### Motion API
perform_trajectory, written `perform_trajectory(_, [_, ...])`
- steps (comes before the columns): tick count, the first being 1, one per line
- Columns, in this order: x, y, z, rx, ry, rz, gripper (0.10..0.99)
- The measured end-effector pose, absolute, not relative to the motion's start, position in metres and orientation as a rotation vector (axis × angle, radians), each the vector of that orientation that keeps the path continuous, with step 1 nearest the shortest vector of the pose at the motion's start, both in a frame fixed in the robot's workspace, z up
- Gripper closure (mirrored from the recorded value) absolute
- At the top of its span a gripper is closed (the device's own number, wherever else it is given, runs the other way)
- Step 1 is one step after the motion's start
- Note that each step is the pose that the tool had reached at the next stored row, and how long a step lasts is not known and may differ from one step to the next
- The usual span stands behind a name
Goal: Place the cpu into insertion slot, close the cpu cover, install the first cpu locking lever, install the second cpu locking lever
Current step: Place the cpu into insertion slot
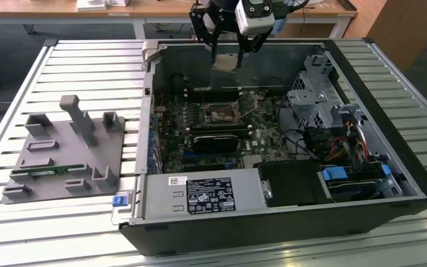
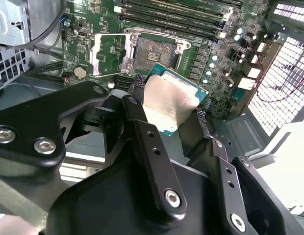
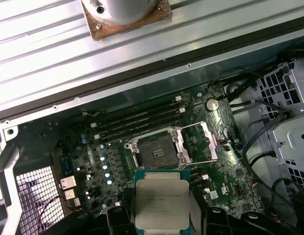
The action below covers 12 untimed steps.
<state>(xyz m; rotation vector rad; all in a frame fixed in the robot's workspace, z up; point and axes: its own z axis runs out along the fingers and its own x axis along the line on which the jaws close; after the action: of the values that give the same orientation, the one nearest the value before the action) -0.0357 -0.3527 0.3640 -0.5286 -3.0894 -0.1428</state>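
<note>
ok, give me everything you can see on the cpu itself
The small flat square cpu has a silvery-grey metal top with faint print and a thin green edge. The black gripper clamps two opposite edges, holding it tilted in the air above the green motherboard, apart from the empty dark square insertion slot.

The claw [image 2: 167, 111] grips the cpu [image 2: 171, 100] between its 2 black fingers [image 2: 142, 127], 1 on each side. The cpu is tilted, its shiny grey top showing, with a thin green edge around it. It hangs in the air over the green board [image 2: 83, 29], not touching it. Past the cpu lies the insertion slot [image 2: 153, 53], dark, square and bare. The cpu cover [image 2: 126, 58] is flipped open beside the slot. Long black memory slots [image 2: 171, 14] run near the slot.
</note>
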Motion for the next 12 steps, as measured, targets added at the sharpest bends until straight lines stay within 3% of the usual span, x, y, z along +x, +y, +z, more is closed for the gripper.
perform_trajectory(12, [-0.0357,-0.3527,0.3638,-0.594,-3.079,-0.143,0.553])
